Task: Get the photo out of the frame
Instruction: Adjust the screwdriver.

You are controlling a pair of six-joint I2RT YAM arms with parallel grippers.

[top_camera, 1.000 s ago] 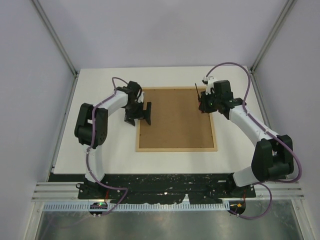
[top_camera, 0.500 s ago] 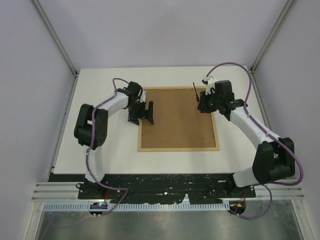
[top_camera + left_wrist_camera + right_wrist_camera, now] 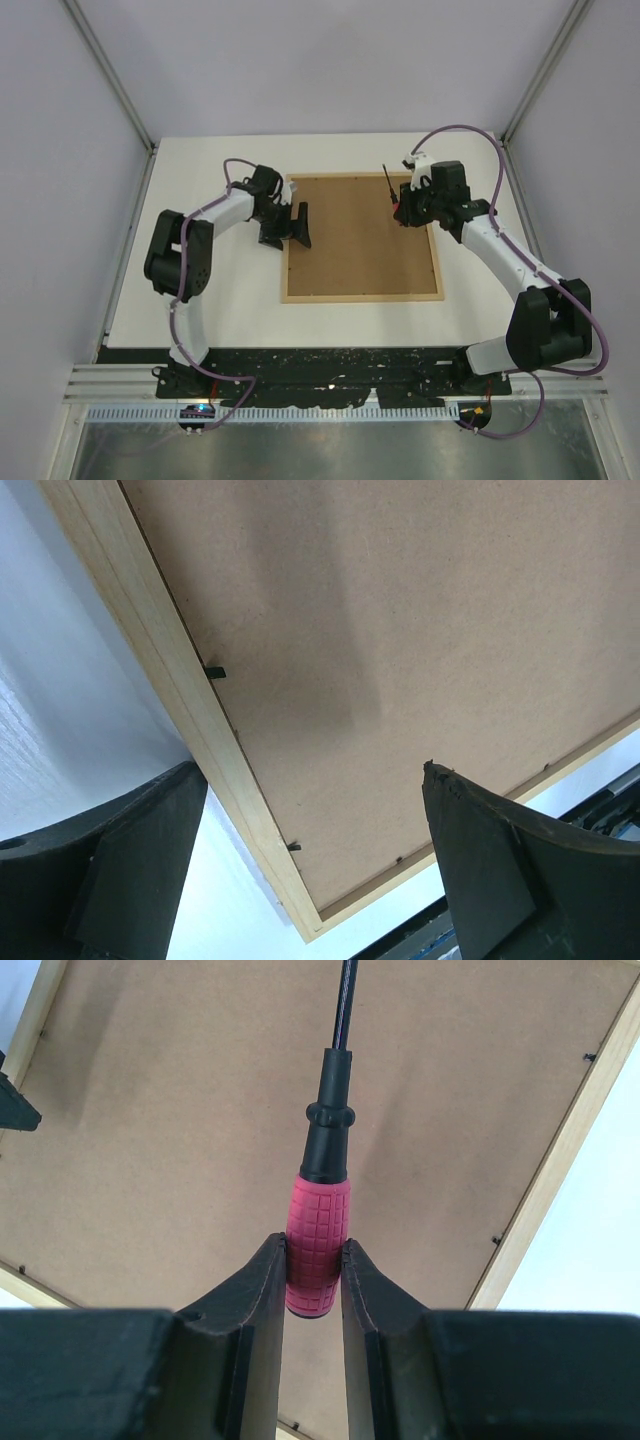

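Shifted toward 3 o'clock, frame point(image 3: 360, 240) lies back-up; photo hidden beneath. Left gripper point(image 3: 286, 228) gapes astride its 9 o'clock rail; right gripper point(image 3: 313, 1260) clamps screwdriver point(image 3: 327, 1130). Backing likely still fastened.

The white table point(image 3: 200, 300) carries a wooden frame point(image 3: 360, 250), lying flat with its brown back up. The frame's left edge lies beneath the left claw point(image 3: 288, 228), and its far right part beneath the right claw point(image 3: 403, 208).

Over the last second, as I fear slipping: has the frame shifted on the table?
Yes. The frame has slid slightly rightward, toward the right edge of the table.
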